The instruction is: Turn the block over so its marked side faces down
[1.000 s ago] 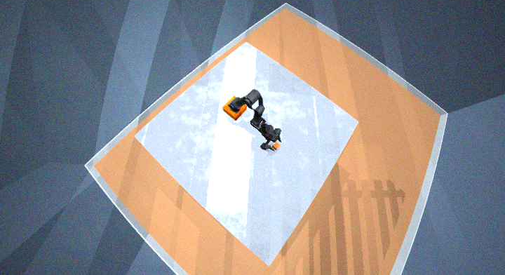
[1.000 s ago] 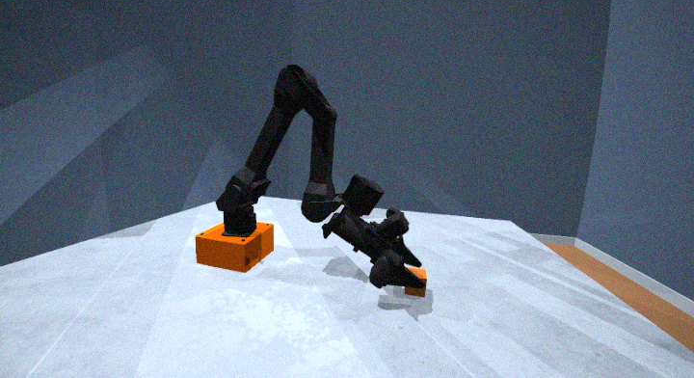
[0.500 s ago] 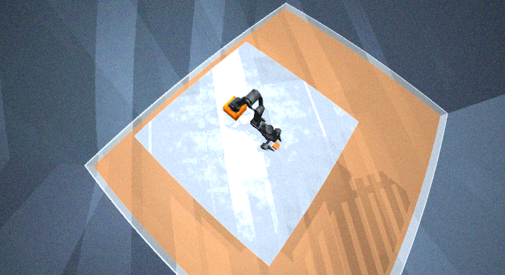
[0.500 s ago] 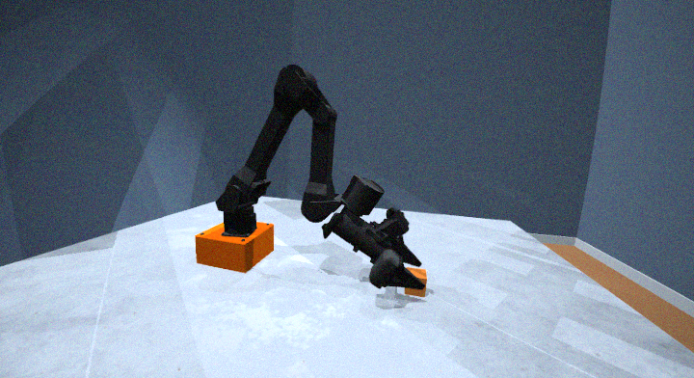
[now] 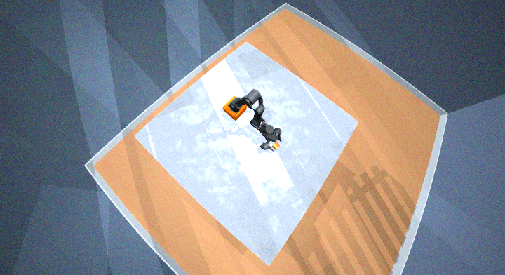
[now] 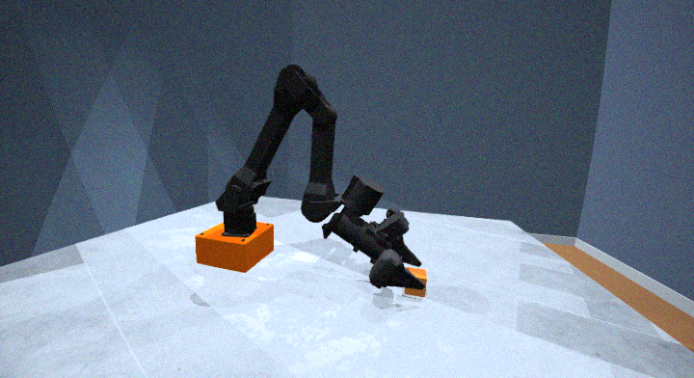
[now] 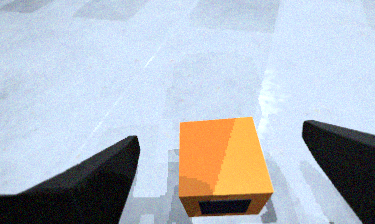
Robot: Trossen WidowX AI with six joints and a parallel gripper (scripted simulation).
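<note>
The orange block (image 5: pixel 276 146) (image 6: pixel 415 292) (image 7: pixel 223 170) rests flat on the pale table (image 5: pixel 198 145) (image 6: pixel 301 327) (image 7: pixel 78 70). Its top face is plain orange. Its dark square mark (image 7: pixel 225 207) is on the upright side facing back toward the arm, seen steeply at the bottom of the wrist view. My gripper (image 5: pixel 277 144) (image 6: pixel 420 276) (image 7: pixel 217 135) is open and tilted down, with one finger on each side of the block. In the wrist view a gap shows between each finger and the block. The block's underside is hidden.
The arm's orange base (image 5: pixel 234 113) (image 6: pixel 221 254) stands on the table behind the gripper. Orange-brown floor (image 5: pixel 399 106) (image 6: pixel 631 292) lies beyond the table's edges. Bands of light and shadow cross the table.
</note>
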